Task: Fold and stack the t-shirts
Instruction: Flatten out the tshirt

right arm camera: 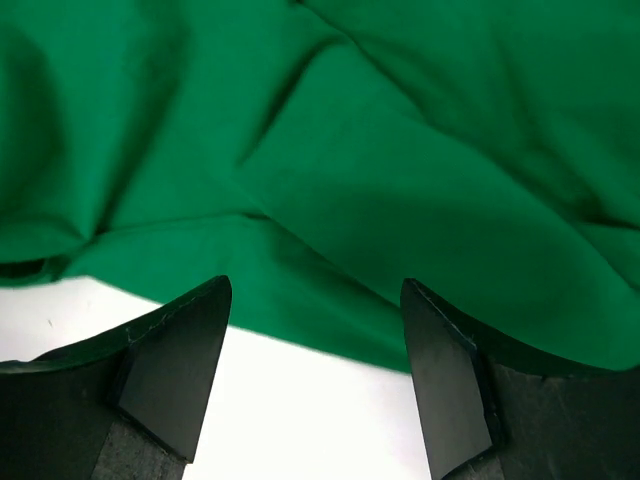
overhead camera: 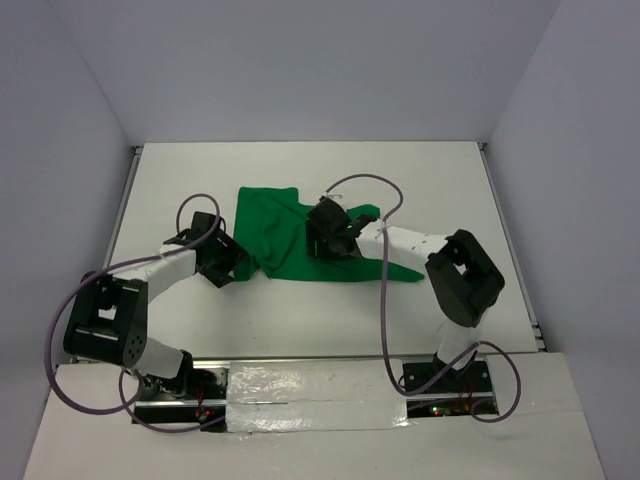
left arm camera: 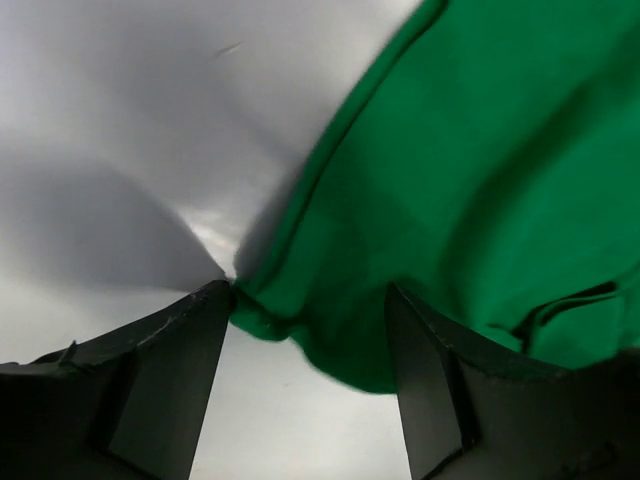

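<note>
Lying rumpled — t-shirt [overhead camera: 275,225], with left tool [left arm camera: 310,315] and right tool [right arm camera: 315,305] parted.

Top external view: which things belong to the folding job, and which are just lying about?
Job: green t-shirt, left tool, right tool, both open at its edge.
Not the job: white table, purple cables.

left claw [overhead camera: 222,262] lowered, jaws apart; right claw [overhead camera: 335,236] lowered, angled leftward, jaws apart
</note>
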`<action>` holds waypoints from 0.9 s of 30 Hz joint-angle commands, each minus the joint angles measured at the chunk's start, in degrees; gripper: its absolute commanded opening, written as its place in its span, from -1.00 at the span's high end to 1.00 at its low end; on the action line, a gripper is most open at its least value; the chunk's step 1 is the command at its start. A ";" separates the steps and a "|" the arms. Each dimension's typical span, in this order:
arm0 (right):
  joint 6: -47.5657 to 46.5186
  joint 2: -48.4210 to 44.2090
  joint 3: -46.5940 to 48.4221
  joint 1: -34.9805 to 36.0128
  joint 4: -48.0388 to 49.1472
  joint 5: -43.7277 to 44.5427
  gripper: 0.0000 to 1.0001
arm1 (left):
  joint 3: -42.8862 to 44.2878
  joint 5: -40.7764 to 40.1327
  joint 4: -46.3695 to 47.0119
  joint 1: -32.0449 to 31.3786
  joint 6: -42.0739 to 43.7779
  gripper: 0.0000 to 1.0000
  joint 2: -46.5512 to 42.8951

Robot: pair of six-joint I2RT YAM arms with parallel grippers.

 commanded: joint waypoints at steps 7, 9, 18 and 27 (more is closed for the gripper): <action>0.82 10.05 12.78 0.55 -1.73 7.62 -0.47 | 0.69 -1.64 3.16 -0.75 -1.65 0.07 9.28; 0.91 12.94 14.73 0.63 -3.05 9.38 -0.40 | 0.60 -2.62 2.54 -0.93 -1.56 0.34 8.93; 2.32 14.19 14.56 0.63 -4.02 11.40 0.47 | 0.69 -6.05 -0.01 -0.93 -1.39 1.00 9.02; 1.62 -7.23 11.14 0.63 -5.16 16.59 1.00 | 5.78 -10.01 -4.84 0.39 0.80 1.00 5.59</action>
